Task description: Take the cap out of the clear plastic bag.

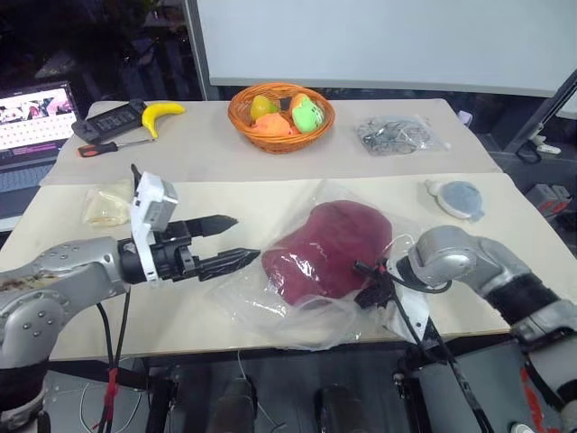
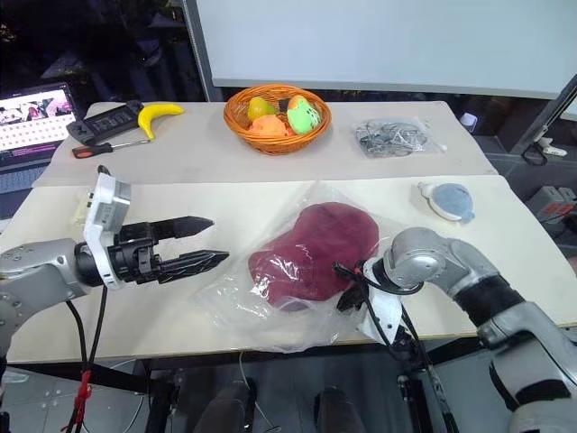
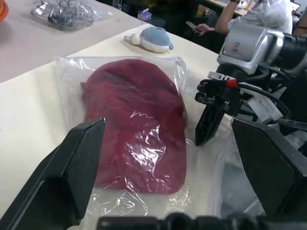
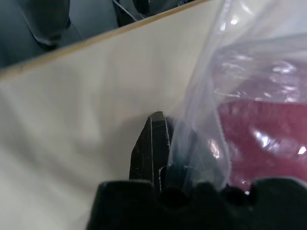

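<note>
R hand [image 1: 371, 290] pinched shut on near edge of clear plastic bag [image 1: 270, 302], fingers pointing down. L hand [image 1: 236, 242] spread wide, empty, just left of bag. Cap [image 1: 326, 248] inside bag, mid worktop [image 1: 225, 194]. Fruit basket [image 1: 280, 115] beyond.

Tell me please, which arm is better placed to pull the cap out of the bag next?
Probably the left. The left gripper is open and aimed at the cap inside the clear plastic bag. The right gripper is shut at the bag's edge, apparently pinching plastic, so it can hold the bag.
</note>
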Controlling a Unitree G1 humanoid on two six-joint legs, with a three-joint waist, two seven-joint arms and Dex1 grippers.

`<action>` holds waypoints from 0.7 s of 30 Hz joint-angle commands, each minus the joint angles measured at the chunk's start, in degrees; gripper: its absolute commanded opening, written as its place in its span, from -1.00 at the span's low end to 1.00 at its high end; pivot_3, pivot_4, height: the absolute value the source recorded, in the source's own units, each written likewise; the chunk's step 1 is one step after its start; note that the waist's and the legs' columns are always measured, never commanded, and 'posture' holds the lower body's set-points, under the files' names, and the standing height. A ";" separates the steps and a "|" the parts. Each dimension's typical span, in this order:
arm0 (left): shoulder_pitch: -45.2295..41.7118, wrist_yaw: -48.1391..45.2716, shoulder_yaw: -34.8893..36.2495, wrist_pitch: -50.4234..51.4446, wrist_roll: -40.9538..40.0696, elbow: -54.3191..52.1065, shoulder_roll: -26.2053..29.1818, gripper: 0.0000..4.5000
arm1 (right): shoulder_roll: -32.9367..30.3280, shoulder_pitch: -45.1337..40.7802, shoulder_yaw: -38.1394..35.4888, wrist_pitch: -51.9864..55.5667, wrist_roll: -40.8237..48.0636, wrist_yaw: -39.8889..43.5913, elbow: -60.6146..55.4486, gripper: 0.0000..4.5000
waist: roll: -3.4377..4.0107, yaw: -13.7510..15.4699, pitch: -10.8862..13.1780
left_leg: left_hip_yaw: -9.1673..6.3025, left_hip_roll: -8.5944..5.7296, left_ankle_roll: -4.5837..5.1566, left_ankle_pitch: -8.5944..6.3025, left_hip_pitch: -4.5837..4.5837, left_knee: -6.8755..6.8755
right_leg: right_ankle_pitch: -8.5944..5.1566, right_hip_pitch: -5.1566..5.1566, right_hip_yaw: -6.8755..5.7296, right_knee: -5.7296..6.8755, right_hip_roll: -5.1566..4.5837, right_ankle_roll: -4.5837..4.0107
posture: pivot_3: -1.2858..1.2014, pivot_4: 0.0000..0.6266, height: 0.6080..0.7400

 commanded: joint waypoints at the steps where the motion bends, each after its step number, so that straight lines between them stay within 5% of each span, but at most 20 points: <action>1: 0.16 -0.21 1.15 -0.13 -0.46 -0.91 -0.02 1.00 | 1.25 -6.34 0.60 -8.57 -11.43 -5.53 11.54 -0.98 | 0.00 -0.08 0.00 | 0.00 0.01 0.00 0.00 0.02 0.00 | 0.00 0.01 0.00 0.02 0.01 -0.01 | 0.03 -0.52 1.00; 7: 1.07 0.50 1.72 -0.07 -0.88 -1.47 -0.09 1.00 | 4.01 -10.07 1.87 -2.86 -17.43 -11.81 20.91 -0.98 | -0.03 -0.08 -0.02 | -0.03 0.01 0.00 0.00 0.06 -0.02 | 0.03 0.05 0.01 0.01 0.01 -0.05 | 0.03 -0.52 1.00; 21: 0.73 0.76 1.28 -0.27 -1.06 -1.08 -0.08 1.00 | 3.29 -13.69 3.26 7.15 -22.28 -15.09 25.77 0.88 | -0.15 -0.23 -0.09 | 0.00 0.02 0.00 -0.01 0.90 -0.01 | -0.18 0.88 0.02 -0.03 -0.05 -0.43 | 0.03 -0.52 1.00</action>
